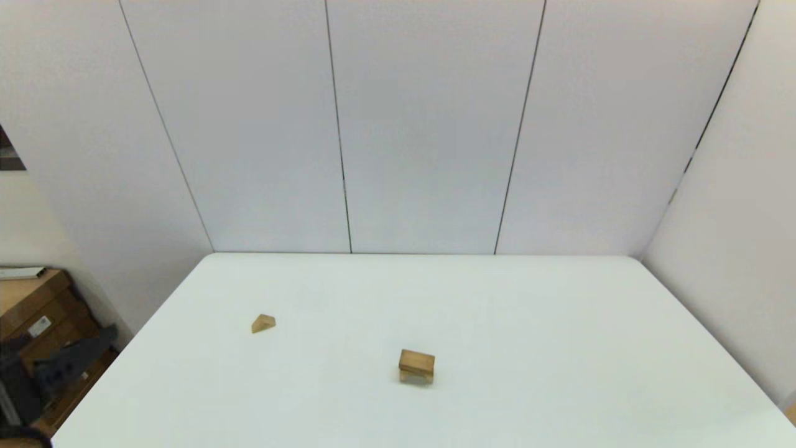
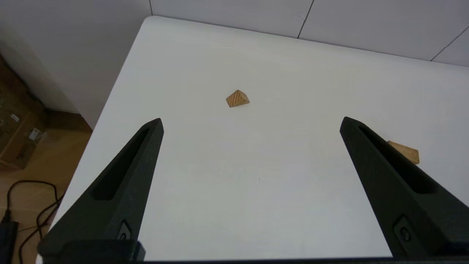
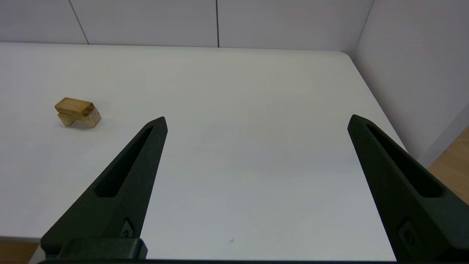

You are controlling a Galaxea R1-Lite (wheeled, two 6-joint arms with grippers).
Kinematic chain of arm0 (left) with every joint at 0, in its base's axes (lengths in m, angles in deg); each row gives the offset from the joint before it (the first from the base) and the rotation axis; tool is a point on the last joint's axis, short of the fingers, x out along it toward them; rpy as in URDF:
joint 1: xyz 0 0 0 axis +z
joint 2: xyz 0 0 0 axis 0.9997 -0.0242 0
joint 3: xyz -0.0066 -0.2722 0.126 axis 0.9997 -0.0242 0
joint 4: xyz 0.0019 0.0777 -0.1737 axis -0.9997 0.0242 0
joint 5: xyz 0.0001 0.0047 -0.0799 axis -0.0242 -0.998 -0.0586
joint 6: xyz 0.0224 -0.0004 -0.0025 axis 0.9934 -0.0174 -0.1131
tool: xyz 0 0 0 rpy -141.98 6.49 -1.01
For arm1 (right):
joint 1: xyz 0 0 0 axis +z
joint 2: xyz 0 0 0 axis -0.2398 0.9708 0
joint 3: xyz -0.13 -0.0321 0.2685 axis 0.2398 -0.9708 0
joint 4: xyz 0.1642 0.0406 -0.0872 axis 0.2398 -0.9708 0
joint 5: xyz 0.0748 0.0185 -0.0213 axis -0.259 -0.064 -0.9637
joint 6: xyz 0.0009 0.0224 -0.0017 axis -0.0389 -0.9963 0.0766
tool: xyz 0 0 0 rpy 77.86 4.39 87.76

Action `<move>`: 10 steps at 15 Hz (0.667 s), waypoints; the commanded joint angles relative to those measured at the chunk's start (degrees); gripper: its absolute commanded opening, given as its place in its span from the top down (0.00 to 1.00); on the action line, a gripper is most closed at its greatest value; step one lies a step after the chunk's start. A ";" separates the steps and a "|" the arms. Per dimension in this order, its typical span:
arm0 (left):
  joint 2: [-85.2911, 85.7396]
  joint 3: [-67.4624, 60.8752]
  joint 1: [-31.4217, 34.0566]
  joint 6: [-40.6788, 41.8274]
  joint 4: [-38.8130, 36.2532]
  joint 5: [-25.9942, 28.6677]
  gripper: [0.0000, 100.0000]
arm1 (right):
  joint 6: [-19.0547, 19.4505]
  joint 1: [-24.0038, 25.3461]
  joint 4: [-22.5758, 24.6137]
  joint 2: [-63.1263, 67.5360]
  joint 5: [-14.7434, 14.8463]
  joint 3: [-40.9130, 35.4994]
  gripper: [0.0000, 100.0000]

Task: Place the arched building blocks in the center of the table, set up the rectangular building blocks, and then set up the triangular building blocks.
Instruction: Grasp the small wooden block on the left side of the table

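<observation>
Both my arms hang back at the near edge of the large white table (image 1: 559, 323). My left gripper (image 2: 251, 124) and right gripper (image 3: 256, 123) are spread wide, each holding nothing. Farther out, near the middle, the flat light-brown rectangular slab (image 1: 417, 359) lies on top of the light-wood arched block (image 1: 415, 375), which stands on its two legs. Beyond, to my left, the small light-wood triangular wedge (image 1: 263, 323) sits alone, well apart from the stack.
</observation>
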 commanded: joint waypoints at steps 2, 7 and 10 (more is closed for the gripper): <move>-18.05 0.74 -0.29 -0.82 -3.19 2.35 0.00 | 0.02 0.04 -0.03 0.01 -0.02 0.01 0.00; -33.34 0.65 -0.29 1.03 -13.21 5.16 0.00 | 0.02 0.04 -0.03 0.01 -0.02 0.01 0.00; -44.59 1.18 -0.20 5.07 -24.46 5.34 0.00 | 0.02 0.04 -0.03 0.01 -0.02 0.01 0.00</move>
